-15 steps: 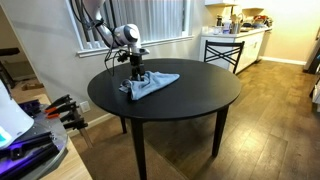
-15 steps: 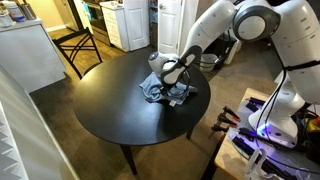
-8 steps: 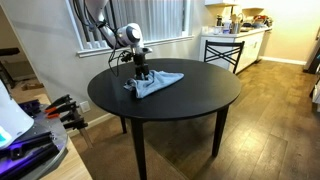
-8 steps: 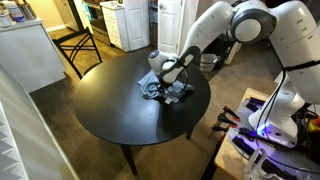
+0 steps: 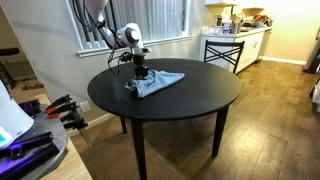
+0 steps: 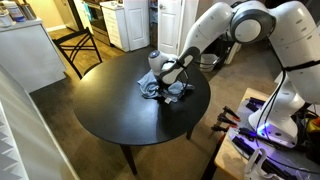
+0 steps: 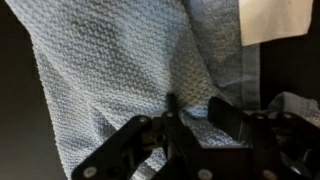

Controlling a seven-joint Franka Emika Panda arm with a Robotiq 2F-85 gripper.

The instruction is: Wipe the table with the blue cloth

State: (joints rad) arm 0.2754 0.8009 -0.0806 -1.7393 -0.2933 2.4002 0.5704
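The cloth now sits about where it lay 1 second ago.
Jaws: closing on a bunched fold, per wrist view.
Status: wiping likely under way; most of the top unwiped.

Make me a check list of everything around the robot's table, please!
Surface: round black table, bare apart from the cloth.
Job's things: blue cloth, rumpled, lying near the middle, a little toward the robot's side.
Clutter: nothing seen on the table.
Grippers: gripper down on the cloth, seemingly closing on a fold of it in the wrist view.
Cables: dark cable hanging by the arm's wrist.
Surroundings: window blinds, chair, wooden floor, red-handled clamps beside the table.
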